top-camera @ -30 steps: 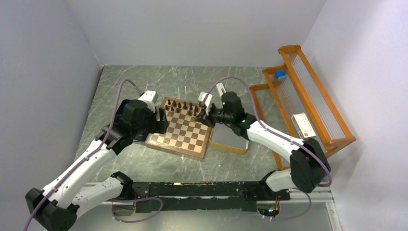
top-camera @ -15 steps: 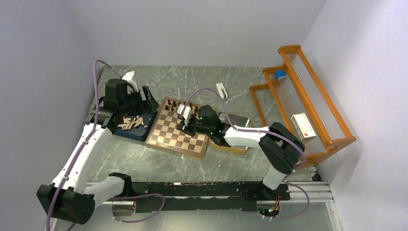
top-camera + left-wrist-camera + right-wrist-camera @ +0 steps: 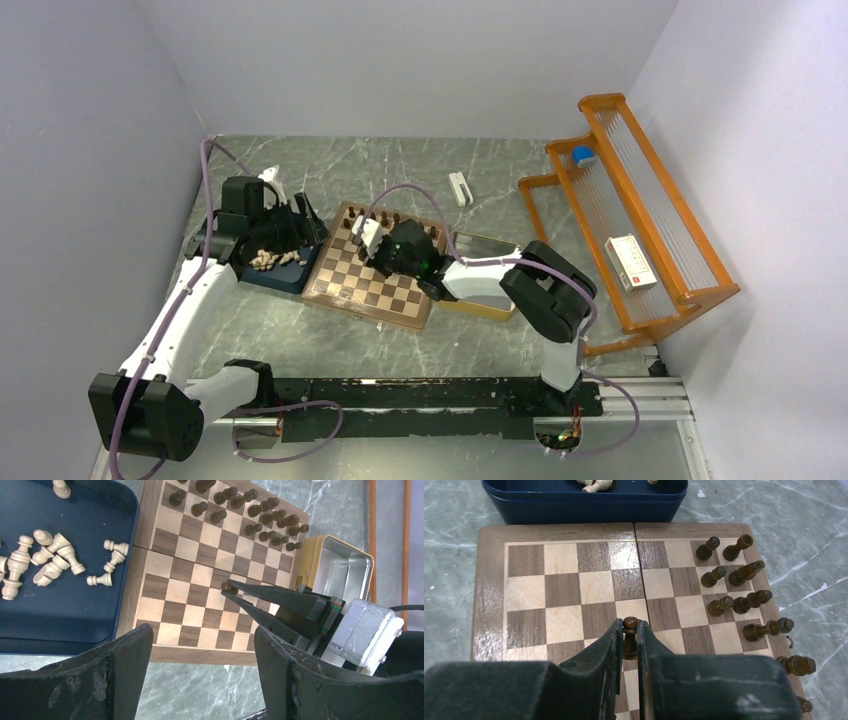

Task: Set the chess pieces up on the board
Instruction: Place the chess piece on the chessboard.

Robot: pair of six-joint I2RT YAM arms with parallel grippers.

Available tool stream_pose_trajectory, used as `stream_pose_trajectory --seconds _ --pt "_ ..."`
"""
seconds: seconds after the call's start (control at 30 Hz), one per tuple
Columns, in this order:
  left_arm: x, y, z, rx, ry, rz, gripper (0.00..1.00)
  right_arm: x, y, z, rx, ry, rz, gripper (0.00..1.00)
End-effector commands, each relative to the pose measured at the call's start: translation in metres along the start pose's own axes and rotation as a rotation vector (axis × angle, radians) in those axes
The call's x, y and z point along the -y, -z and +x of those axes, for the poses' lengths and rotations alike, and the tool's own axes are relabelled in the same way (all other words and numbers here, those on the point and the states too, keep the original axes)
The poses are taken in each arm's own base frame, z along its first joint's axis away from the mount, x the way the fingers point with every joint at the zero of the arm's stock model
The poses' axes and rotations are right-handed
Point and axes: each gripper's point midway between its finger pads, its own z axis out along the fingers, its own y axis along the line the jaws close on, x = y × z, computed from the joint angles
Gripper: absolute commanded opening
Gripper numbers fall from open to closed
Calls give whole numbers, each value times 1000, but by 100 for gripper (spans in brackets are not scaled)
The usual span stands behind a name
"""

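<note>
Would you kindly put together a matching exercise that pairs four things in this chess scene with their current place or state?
Things:
1. right gripper
2. left gripper
3. pale chess pieces
4. yellow-rimmed tin

Places or states:
A. lying in the blue tray
B. shut on a dark pawn, over the board
C. beside the board, on the far side from the blue tray
D. open, nothing between its fingers

Pairs: 1-B, 2-D, 3-A, 4-C.
</note>
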Motion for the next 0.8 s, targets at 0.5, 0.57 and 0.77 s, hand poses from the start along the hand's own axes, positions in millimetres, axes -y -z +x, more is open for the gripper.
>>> stream_pose_trajectory --seconds 0.5,0.57,0.77 --pt "-1 -6 6 -9 -42 41 77 1 -5 14 1 22 125 13" --pt "-1 -5 5 -2 -49 39 76 -1 -2 18 -1 14 124 13" --pt "0 -4 7 -4 -54 50 76 -4 8 23 -4 -5 128 23"
